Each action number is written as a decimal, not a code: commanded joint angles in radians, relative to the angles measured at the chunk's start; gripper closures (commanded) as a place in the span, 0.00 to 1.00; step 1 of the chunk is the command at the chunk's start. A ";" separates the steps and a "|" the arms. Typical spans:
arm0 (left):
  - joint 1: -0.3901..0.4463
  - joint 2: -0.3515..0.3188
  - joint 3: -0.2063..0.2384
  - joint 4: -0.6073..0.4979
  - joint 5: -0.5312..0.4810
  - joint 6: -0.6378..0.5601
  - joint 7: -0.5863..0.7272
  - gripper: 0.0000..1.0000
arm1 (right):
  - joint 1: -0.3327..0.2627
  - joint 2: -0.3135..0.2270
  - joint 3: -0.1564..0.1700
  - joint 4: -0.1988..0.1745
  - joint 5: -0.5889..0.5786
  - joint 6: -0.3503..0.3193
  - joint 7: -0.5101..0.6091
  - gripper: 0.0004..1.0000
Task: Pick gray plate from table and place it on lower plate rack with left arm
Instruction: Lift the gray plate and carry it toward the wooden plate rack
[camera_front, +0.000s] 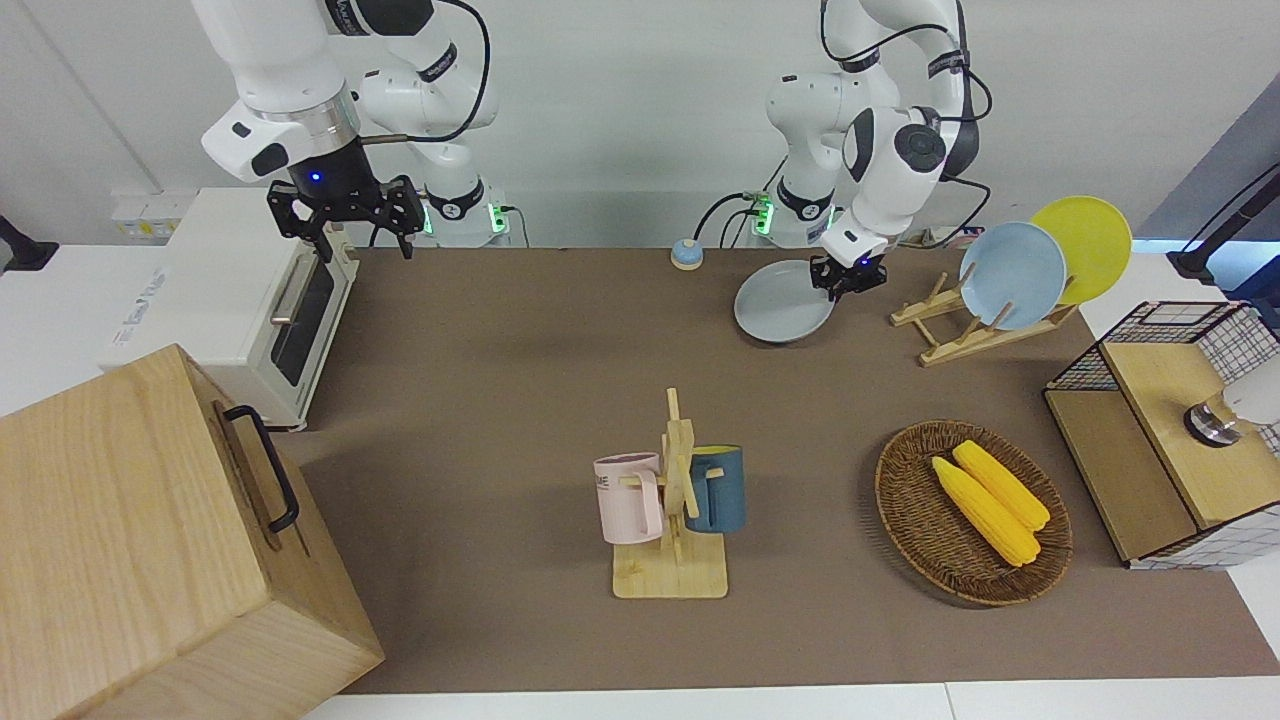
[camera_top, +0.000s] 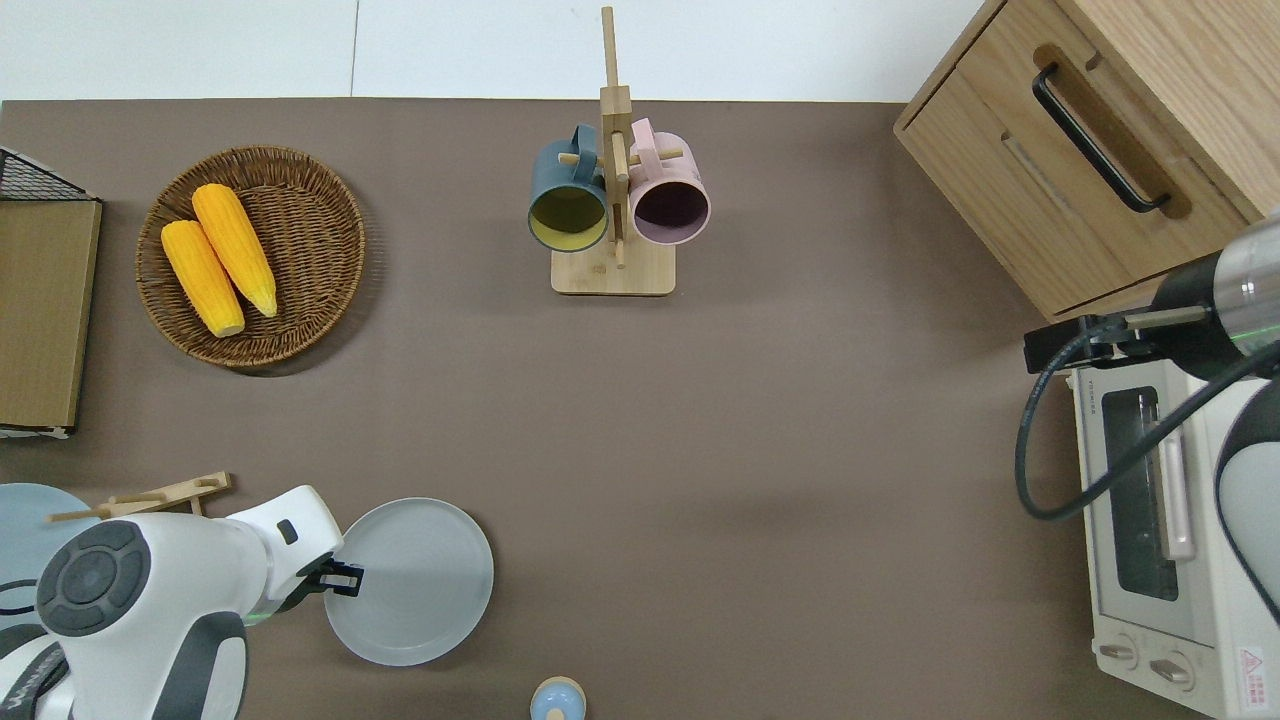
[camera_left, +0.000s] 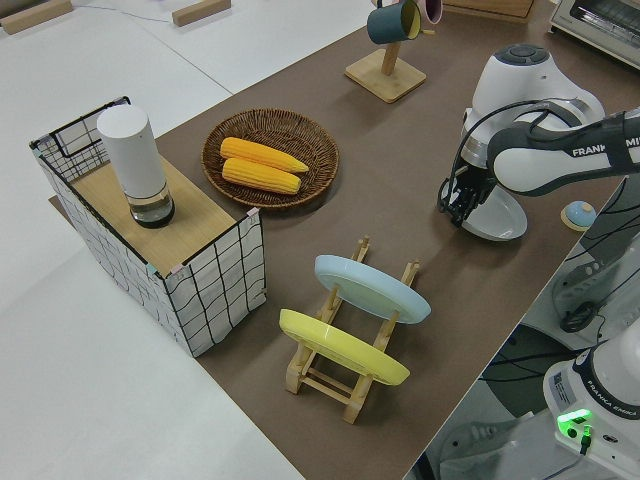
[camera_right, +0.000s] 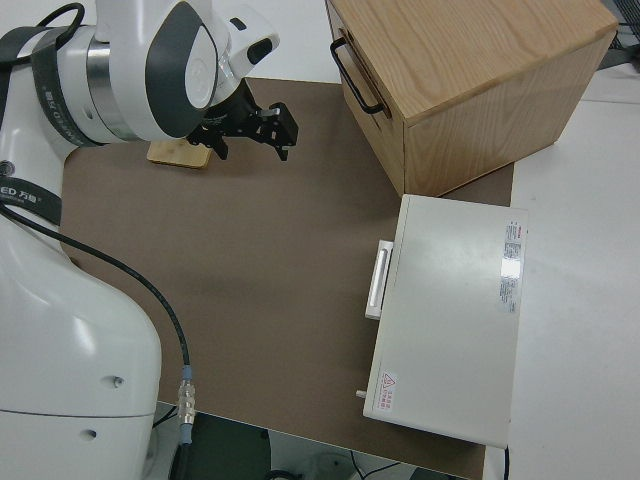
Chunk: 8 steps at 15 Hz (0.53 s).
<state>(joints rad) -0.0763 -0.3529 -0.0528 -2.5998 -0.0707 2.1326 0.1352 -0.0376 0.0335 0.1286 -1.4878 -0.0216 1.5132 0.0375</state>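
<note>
The gray plate (camera_front: 780, 305) hangs tilted just above the table, held by its rim at the left arm's end. My left gripper (camera_front: 845, 275) is shut on that rim; it also shows in the overhead view (camera_top: 340, 578) and the left side view (camera_left: 460, 200). The plate shows there too (camera_top: 420, 585) (camera_left: 500, 218). The lower plate rack (camera_front: 950, 345) (camera_top: 165, 493) stands beside it, toward the left arm's end of the table. It carries a light blue plate (camera_front: 1012, 275) and a yellow plate (camera_front: 1085, 245) on its higher pegs. My right gripper (camera_front: 350, 215) is open and parked.
A small blue bell (camera_front: 685, 254) sits near the robots beside the plate. A mug tree (camera_front: 675, 500) with two mugs, a wicker basket (camera_front: 905, 520) of corn, a wire crate (camera_front: 1160, 430), a toaster oven (camera_front: 250, 300) and a wooden cabinet (camera_front: 150, 540) stand around the table.
</note>
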 joint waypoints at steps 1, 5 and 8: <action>-0.008 -0.069 0.011 0.065 -0.001 -0.152 -0.008 1.00 | -0.022 0.009 0.020 0.021 -0.003 -0.016 0.013 0.02; -0.008 -0.118 0.030 0.147 0.008 -0.307 -0.009 1.00 | -0.022 0.009 0.020 0.021 -0.003 -0.016 0.013 0.02; -0.005 -0.144 0.079 0.239 0.022 -0.428 -0.009 1.00 | -0.022 0.009 0.020 0.020 -0.003 -0.016 0.013 0.02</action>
<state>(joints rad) -0.0751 -0.4711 -0.0120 -2.4321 -0.0687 1.8028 0.1340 -0.0376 0.0335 0.1286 -1.4878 -0.0216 1.5132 0.0375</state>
